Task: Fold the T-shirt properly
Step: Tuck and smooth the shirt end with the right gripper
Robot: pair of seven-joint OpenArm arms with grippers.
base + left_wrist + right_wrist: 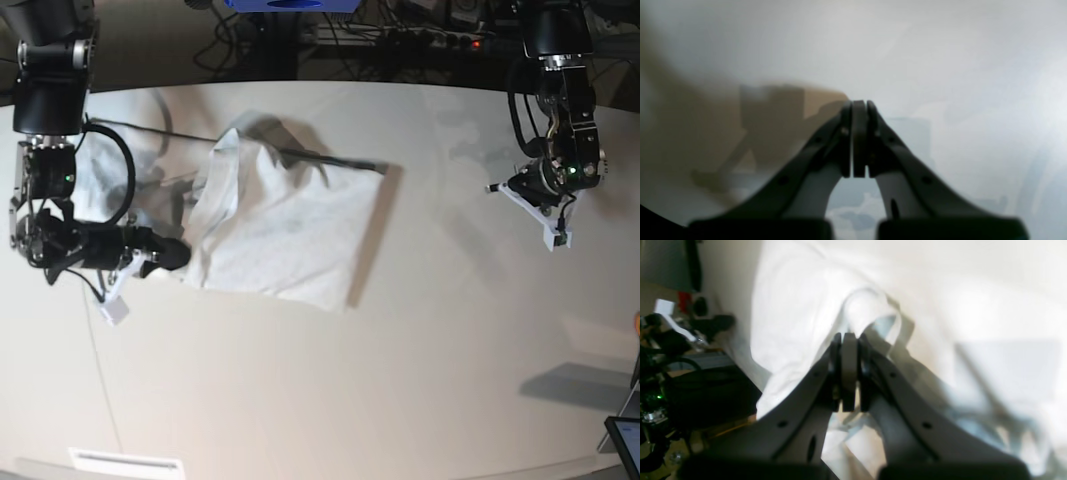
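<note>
Black arms point(50, 90), looped black cables, green lights; dark grey hand point(849, 373) fingers, screw holes.

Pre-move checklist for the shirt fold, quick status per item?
1. Left gripper empty: ok, jaws shut on nothing, away from the cloth in the base view.
2. Right gripper grip: ok; jaws shut, at the T-shirt edge, with cloth visibly pinched.
3. Shirt flat: not ok; bunched and raised along the side near the right arm.
4. Fold neat: not ok; outline is skewed, part of the cloth trails out under the right arm.
5. Shirt fully on the table: not ok; part of it is lifted at the right gripper.
6. Path clear for the left arm toward the shirt: ok, bare tabletop between them.
</note>
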